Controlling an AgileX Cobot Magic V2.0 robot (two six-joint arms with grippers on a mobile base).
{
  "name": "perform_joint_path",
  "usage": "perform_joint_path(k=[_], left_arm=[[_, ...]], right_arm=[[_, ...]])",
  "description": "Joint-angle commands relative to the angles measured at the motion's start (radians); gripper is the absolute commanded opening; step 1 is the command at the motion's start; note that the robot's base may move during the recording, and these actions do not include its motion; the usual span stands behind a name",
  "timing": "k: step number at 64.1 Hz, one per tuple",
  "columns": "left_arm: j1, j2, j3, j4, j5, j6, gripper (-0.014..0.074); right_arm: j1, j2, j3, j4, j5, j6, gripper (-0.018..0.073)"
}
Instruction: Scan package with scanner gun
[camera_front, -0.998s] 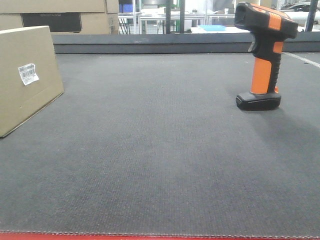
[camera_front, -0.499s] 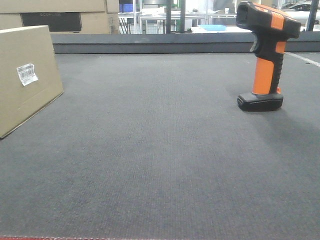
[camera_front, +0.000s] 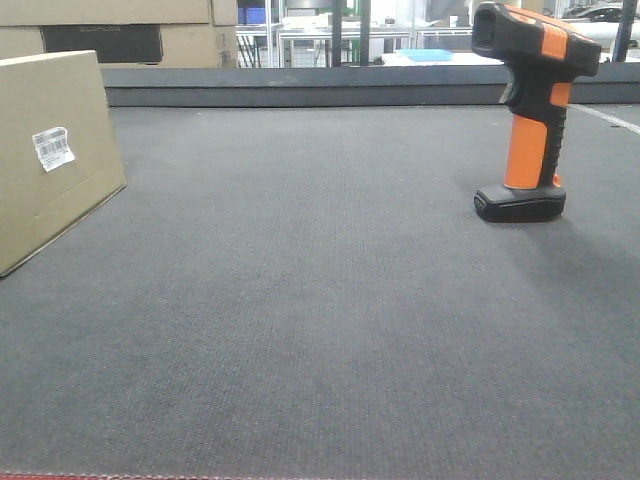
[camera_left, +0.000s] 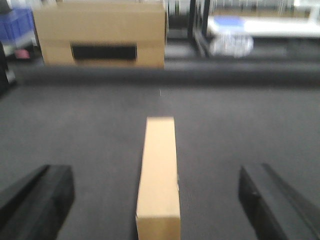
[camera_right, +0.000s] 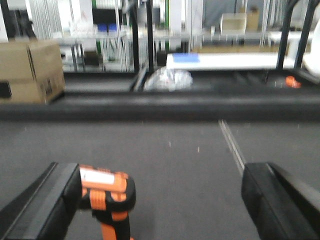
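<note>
The bench (camera_front: 320, 330) is viewed low, frontally; package (camera_left: 157, 175) and scanner (camera_right: 107, 195) are shared with the forward-facing wrist views.

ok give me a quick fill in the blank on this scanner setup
The scanner gun stands ____ on its base.
It is black and ____.
The white barcode label sits on the cardboard ____.
The left hand and the right hand are both ____.
Missing words: upright, orange, box, open

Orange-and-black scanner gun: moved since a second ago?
No: the orange-and-black scanner gun sits in the same spot, left of the white line on the mat, upright.
</note>
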Motion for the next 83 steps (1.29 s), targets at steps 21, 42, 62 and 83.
perform_joint_path(k=[21,42,62,83], left_arm=[[-0.018,0.5,-0.465,-0.005,0.486,-0.004,0.0582],[-0.018,0.943,-0.85,0.013,0.658,-0.003,0.0582],[-0.018,1.155,-0.913,0.031,0.658,0.025,0.0582],[-0.023,1.268,-0.911,0.031,0.658,0.032,0.058]], right_arm=[[0.002,0.064,-0.005,0.015,0.037,-0.001,0.0559],[0.084,0.064,-0.005,0.015,0.037,-0.001,0.0559],[0.099,0.064,-0.005,0.015,0.035,-0.001,0.0559],[0.099,0.064,-0.005,0.015,0.026,-0.001,0.0559]])
